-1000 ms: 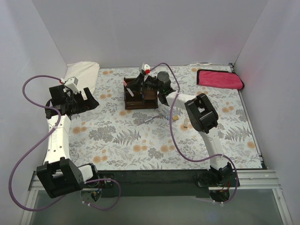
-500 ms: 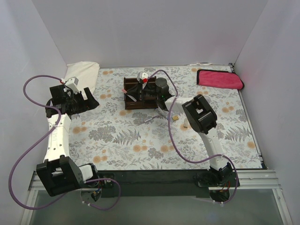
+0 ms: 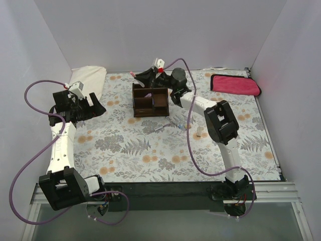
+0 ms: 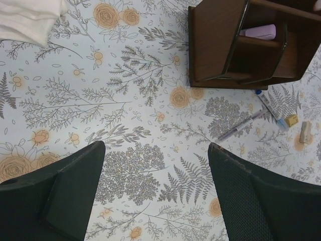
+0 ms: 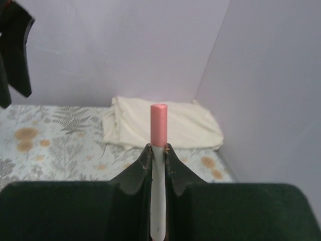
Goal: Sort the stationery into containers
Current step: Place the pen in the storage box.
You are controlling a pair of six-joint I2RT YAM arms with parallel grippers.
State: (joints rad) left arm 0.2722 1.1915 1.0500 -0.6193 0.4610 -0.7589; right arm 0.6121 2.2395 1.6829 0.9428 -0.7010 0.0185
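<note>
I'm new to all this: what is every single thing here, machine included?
dark brown wooden compartment organizer: one, brown, far middle of table
small pink eraser: one, pink, inside an organizer compartment
white pen with pink cap: one, white and pink, gripped in the air by the organizer
thin grey pen: one, grey, on table near organizer
white marker with blue tip: one, white, beside grey pen
small tan blocks: two, tan, right of marker
white folded cloth: one, cream, far left corner
magenta folded cloth: one, magenta, far right
floral table cover: one, white with grey ferns, orange flowers
left arm's fingers: two, black, spread open, empty
right arm's fingers: two, black, closed on pink-capped pen
</note>
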